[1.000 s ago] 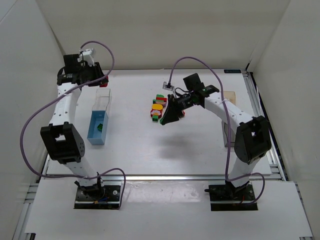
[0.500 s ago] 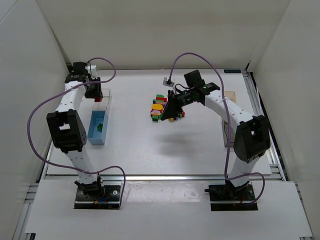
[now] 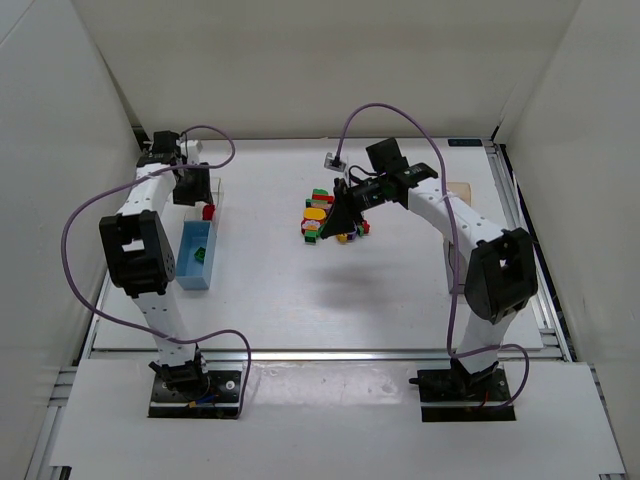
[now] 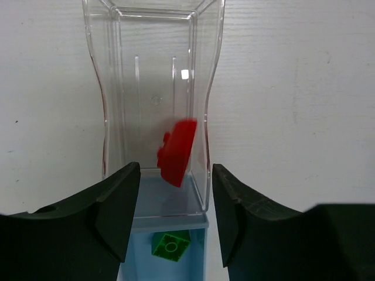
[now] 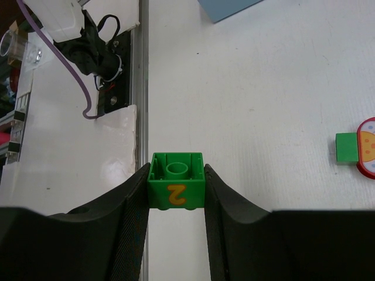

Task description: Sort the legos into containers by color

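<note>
- The right pincer is clamped shut on a green brick between its fingertips. The brick is square, with a hollow tube on top and a yellow "2" on its side.
- The left pincer is spread wide and holds nothing.
- Just ahead of its tips, a red brick tilts inside the clear box. It is blurred, so its shape is unclear.
- Below the tips, the blue box holds another green piece. The fingers and the frame edge cut the box off.
</note>
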